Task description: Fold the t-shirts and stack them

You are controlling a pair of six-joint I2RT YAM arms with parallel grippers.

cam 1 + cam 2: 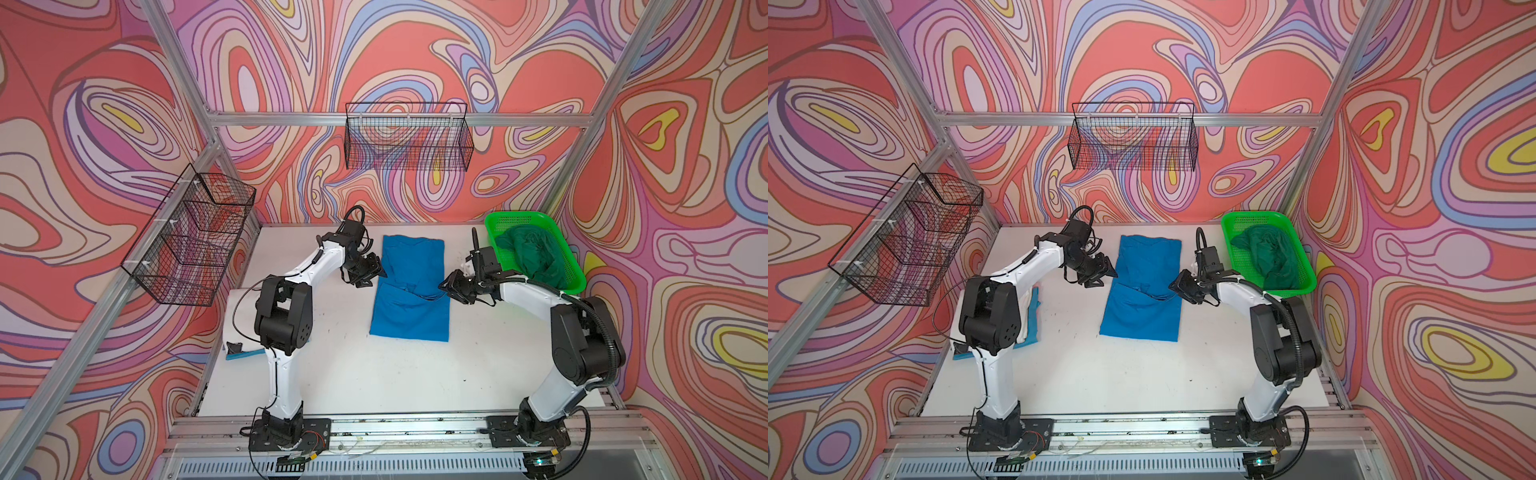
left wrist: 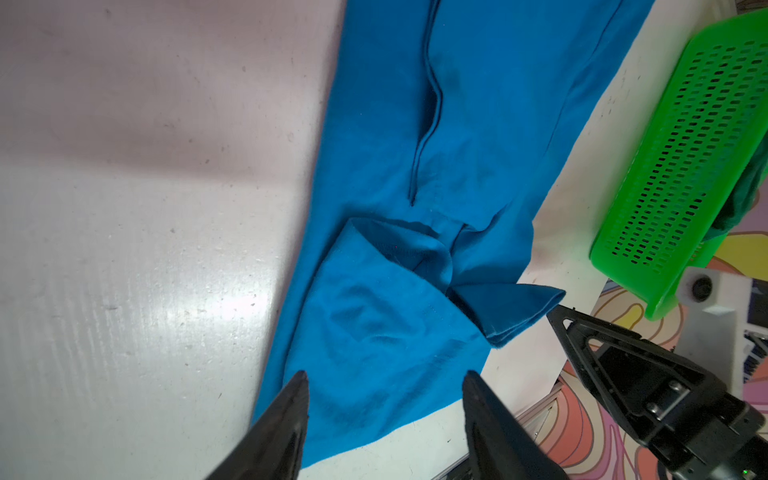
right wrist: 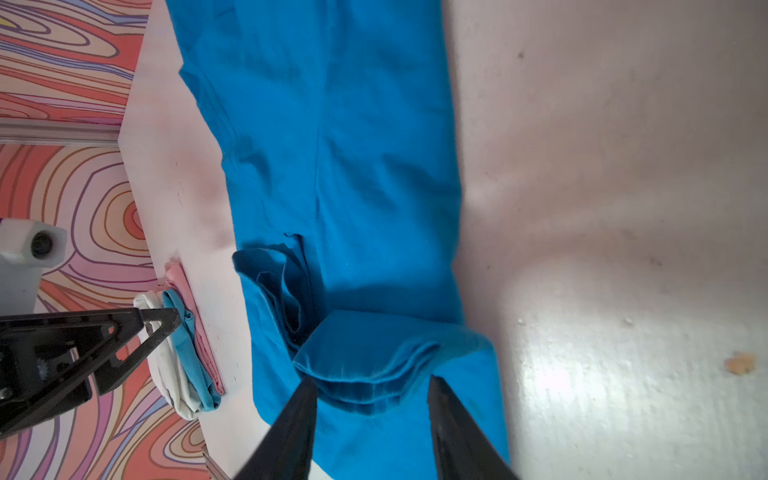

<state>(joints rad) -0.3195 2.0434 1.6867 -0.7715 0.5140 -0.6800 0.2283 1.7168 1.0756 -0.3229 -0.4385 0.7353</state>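
This is a robotics lab test cell, not a lived-in room. A white desk (image 1: 374, 374) stands boxed in by an aluminium extrusion frame (image 1: 399, 119). Behind the desk and on both its sides, the walls (image 1: 415, 50) are flat panels printed with loud swirls of coral, lilac and yellow. Along the desk's near edge runs a slotted metal rail (image 1: 415, 426). Two white-and-black robot arms are bolted to it, the left arm (image 1: 286, 365) and the right arm (image 1: 557, 386), with cables trailing at their bases. Black wire baskets (image 1: 407, 141) hang from the frame above the desk's far edge and left side. On the desk lie household props: a blue t-shirt (image 1: 411, 307) and a green plastic basket (image 1: 505, 224).
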